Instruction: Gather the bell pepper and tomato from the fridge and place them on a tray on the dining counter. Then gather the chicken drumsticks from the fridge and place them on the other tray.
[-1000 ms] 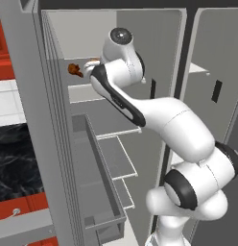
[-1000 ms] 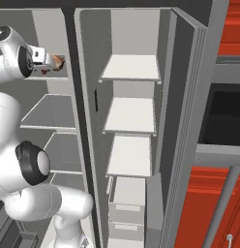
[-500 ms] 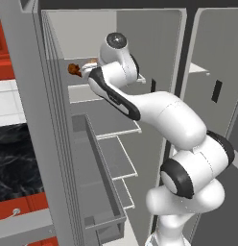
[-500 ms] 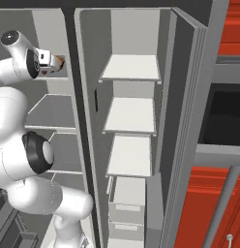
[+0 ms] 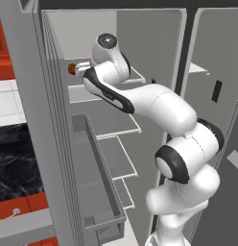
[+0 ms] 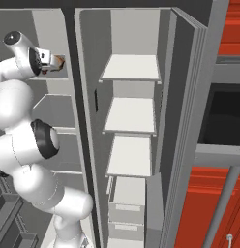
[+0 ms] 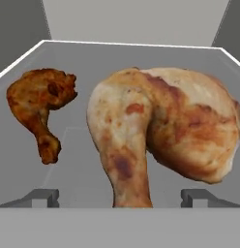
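On the upper shelf of the tall grey steel fridge point(image 5: 53, 144), the pale tan lumpy drumstick point(image 7: 160, 140) lies dead ahead between the spread gripper point(image 7: 120, 196) tips, bone end pointing toward the hand, with the darker red-brown drumstick point(image 7: 42, 109) set apart beside it.

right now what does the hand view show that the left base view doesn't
Hand view alone: a clear view of two chicken drumsticks on a pale grey shelf, a large pale tan one straight ahead and a smaller darker red-brown one apart to its left, with the open gripper level with the pale one. Left base view alone: the white arm reaching into the open fridge, and a door bin. Both: the fridge's pale grey inside.
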